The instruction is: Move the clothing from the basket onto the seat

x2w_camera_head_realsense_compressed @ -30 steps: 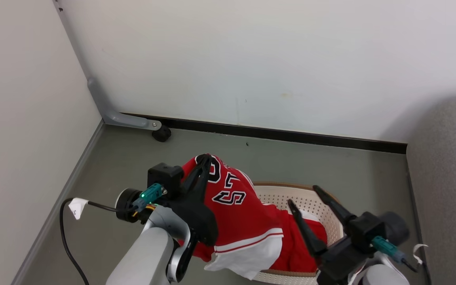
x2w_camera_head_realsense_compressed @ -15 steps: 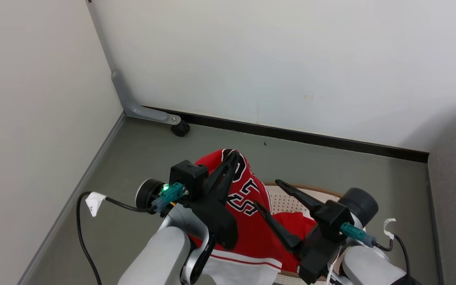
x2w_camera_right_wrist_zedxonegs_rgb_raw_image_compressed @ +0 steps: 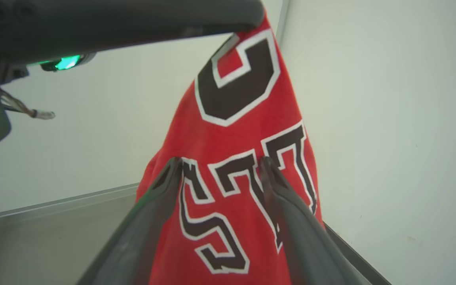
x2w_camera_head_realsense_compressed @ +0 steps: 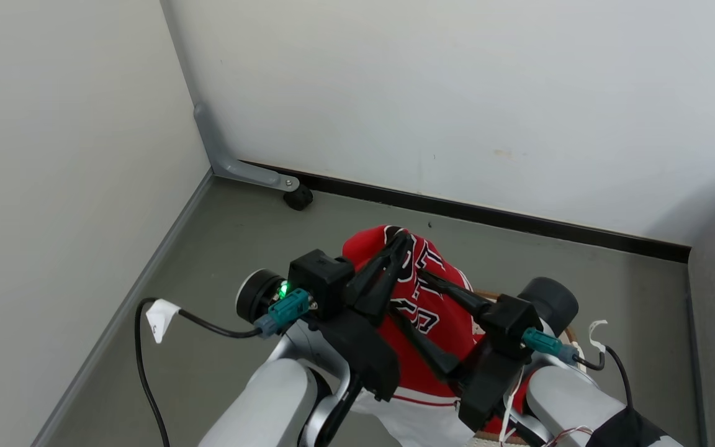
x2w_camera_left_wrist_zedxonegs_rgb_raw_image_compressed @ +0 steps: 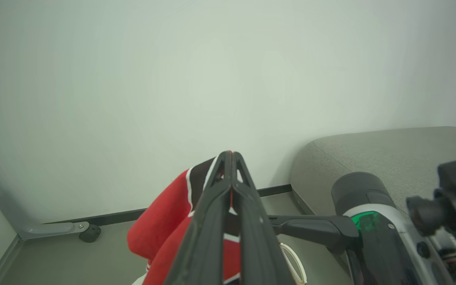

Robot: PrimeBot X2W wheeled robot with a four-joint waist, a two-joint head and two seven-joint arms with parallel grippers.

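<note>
My left gripper [x2w_camera_head_realsense_compressed: 402,237] is shut on the top of the clothing [x2w_camera_head_realsense_compressed: 422,292], a red jersey with black lettering, and holds it up so it hangs with white fabric at its foot. In the left wrist view the left gripper [x2w_camera_left_wrist_zedxonegs_rgb_raw_image_compressed: 230,157] pinches the clothing [x2w_camera_left_wrist_zedxonegs_rgb_raw_image_compressed: 164,213]. My right gripper [x2w_camera_head_realsense_compressed: 408,293] is open, its fingers lying against the hanging cloth. The right gripper [x2w_camera_right_wrist_zedxonegs_rgb_raw_image_compressed: 220,161] frames the lettering of the clothing [x2w_camera_right_wrist_zedxonegs_rgb_raw_image_compressed: 247,130]. A sliver of the basket [x2w_camera_head_realsense_compressed: 483,292] peeks out behind the arms. The grey seat [x2w_camera_left_wrist_zedxonegs_rgb_raw_image_compressed: 390,154] lies to the right.
A pale wall with a black baseboard [x2w_camera_head_realsense_compressed: 519,220] closes the back, and another wall stands on the left. A grey metal leg with a black caster [x2w_camera_head_realsense_compressed: 298,198] sits in the corner. A black cable with a white tag [x2w_camera_head_realsense_compressed: 160,318] trails over the grey floor at left.
The left gripper has lifted the jersey higher above the basket. The open right gripper has swung left and up against the hanging cloth. The head view has shifted as well.
</note>
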